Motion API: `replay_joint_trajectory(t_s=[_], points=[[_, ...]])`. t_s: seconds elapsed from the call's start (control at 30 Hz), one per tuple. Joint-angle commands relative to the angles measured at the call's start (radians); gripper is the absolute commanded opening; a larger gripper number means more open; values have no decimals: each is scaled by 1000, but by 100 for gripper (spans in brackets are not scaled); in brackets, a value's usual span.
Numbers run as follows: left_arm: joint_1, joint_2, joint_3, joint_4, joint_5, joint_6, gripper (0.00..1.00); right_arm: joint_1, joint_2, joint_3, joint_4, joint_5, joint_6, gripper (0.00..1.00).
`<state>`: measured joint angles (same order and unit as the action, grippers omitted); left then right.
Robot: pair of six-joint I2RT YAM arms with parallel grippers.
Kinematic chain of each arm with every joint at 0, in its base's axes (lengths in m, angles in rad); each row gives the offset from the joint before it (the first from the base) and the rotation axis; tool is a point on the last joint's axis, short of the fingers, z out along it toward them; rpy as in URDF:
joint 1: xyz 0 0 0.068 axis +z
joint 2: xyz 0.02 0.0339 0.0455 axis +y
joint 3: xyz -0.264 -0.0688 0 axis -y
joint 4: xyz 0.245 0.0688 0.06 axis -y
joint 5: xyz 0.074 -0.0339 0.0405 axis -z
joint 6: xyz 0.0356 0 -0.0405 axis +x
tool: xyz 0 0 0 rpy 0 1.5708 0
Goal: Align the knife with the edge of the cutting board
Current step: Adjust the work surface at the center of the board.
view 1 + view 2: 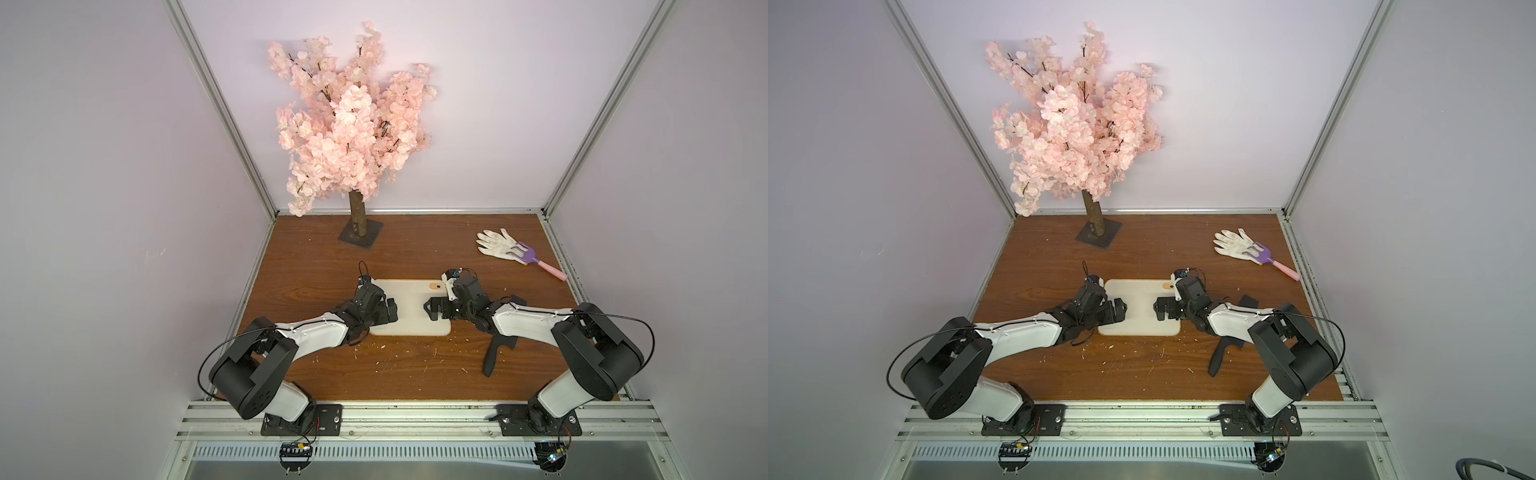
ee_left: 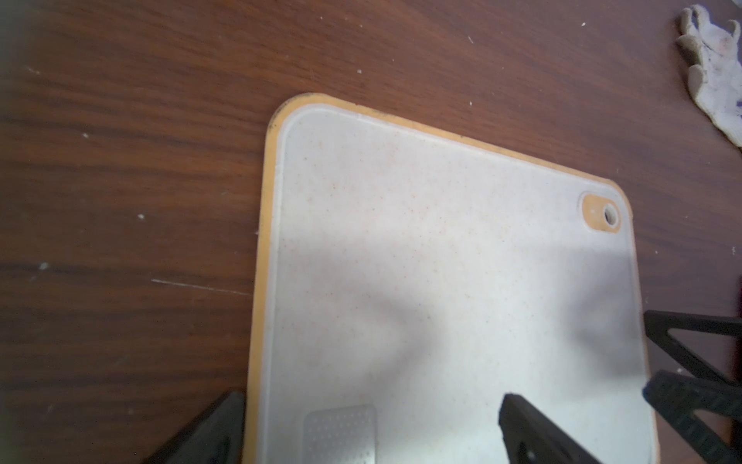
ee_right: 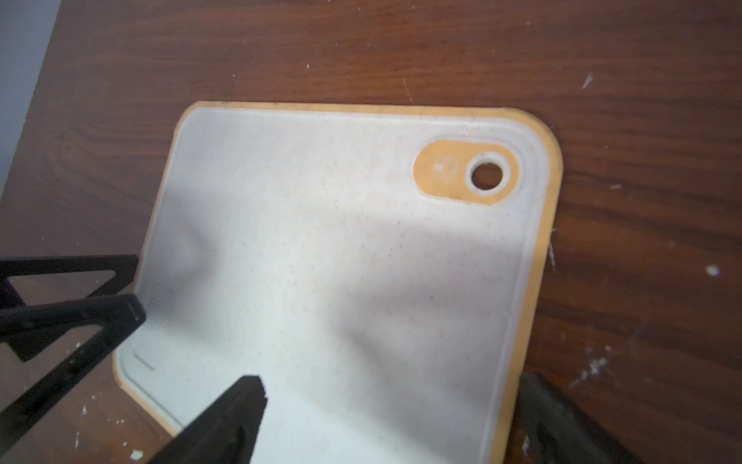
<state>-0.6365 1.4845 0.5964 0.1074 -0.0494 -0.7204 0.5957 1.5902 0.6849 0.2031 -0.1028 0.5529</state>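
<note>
White-walled cell, brown wood tabletop [image 1: 316, 257]. Cutting board [image 1: 411, 309] sits at the centre. Left gripper [image 1: 392, 311] and right gripper [image 1: 430, 309] are over its left and right ends, jaws spread wide, nothing held. Knife [image 1: 492, 357] lies angled on the table right of the board, handle toward the near edge. The right arm hides most of the blade, so I can't tell the gap to the board. Glove [image 1: 496, 243] and toy rake [image 1: 536, 259] far right.
</note>
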Motion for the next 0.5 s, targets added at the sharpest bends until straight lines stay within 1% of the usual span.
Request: replay_joint_trajectory(t_s=[0.0, 0.17, 0.47], points=[[-61, 71, -59, -131, 163, -79, 100, 31, -13, -18, -59, -49, 36, 99], [-94, 86, -49, -127, 157, -94, 100, 34, -32, -28, -60, -32, 58, 99], [-114, 89, -55, -117, 152, -112, 100, 35, -35, -21, -73, -10, 57, 99]])
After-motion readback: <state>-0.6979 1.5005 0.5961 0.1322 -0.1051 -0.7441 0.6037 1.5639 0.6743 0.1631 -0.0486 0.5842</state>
